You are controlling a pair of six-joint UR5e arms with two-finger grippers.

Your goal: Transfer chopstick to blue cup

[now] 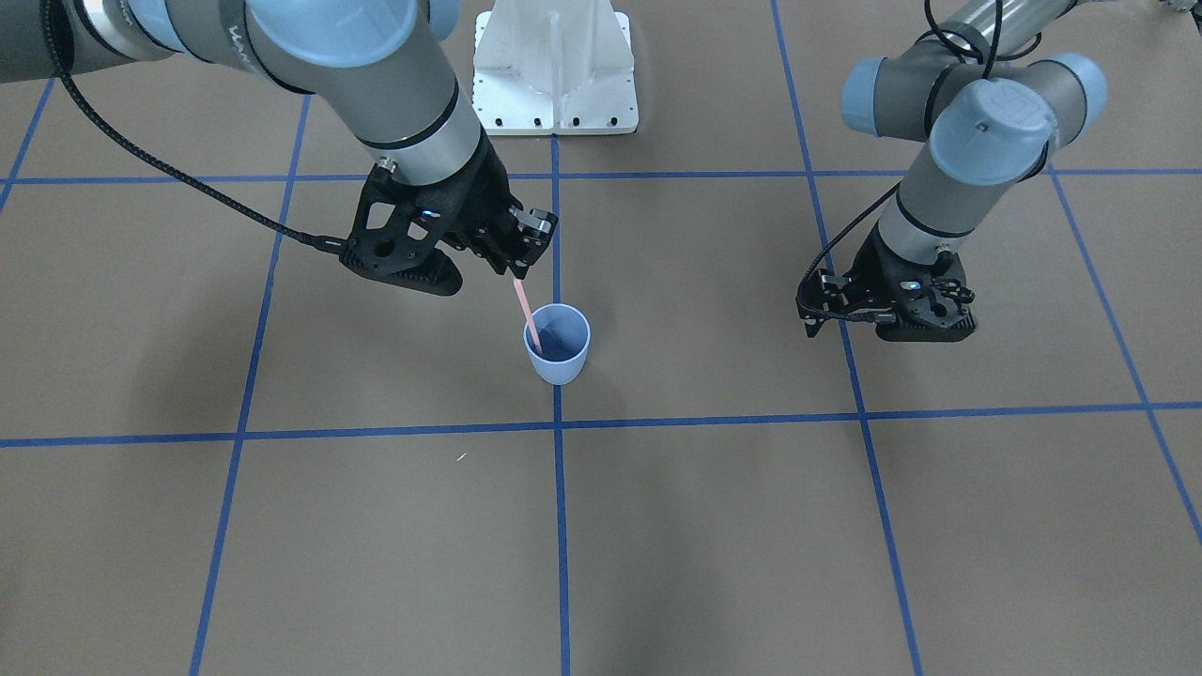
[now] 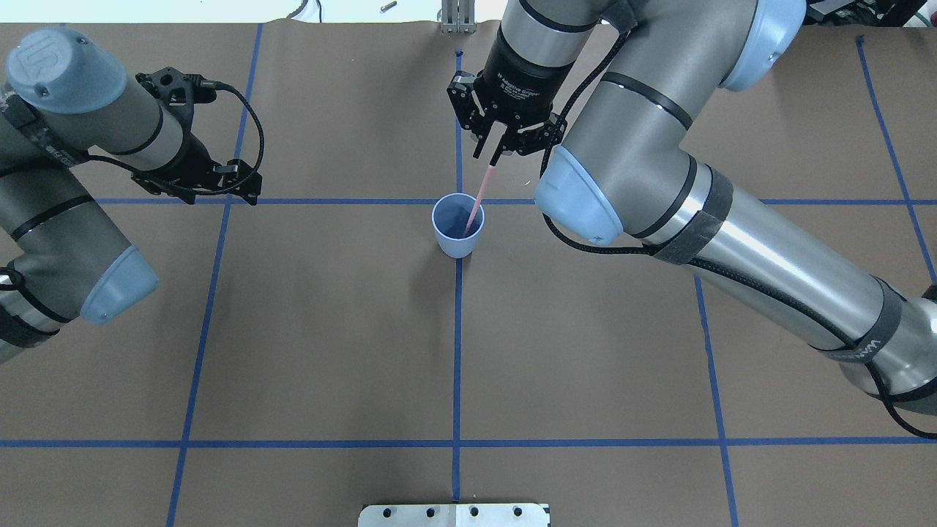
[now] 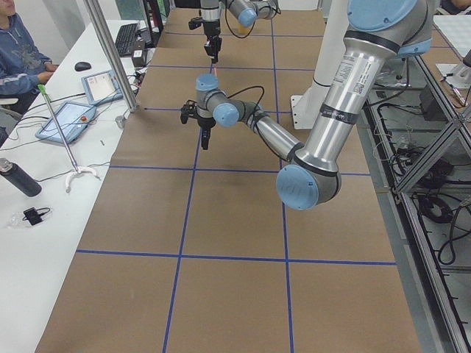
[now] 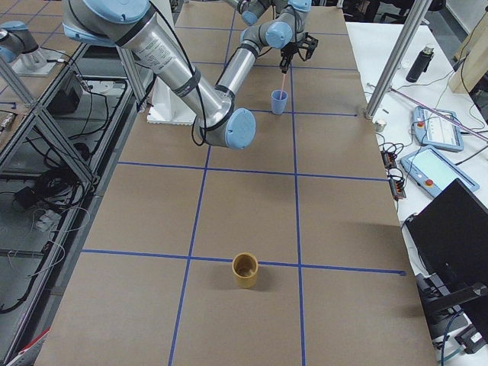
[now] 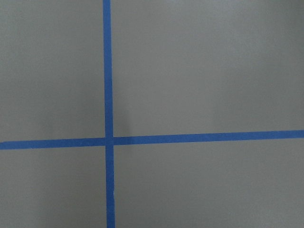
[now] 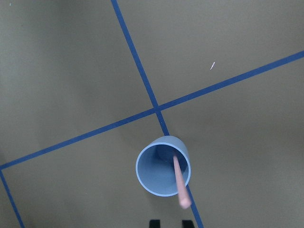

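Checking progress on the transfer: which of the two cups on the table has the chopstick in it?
The blue cup, below the right gripper: the pink chopstick leans into it. The tan cup, standing far off, holds none.

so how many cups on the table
2. A light blue plastic cup on the centre tape line; a tan cylindrical cup far off to the robot's right, seen only in the exterior right view.

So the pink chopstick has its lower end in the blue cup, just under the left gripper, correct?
Not the left: it is under the right gripper, as the overhead exterior view shows. The chopstick does have its lower end in the blue cup.
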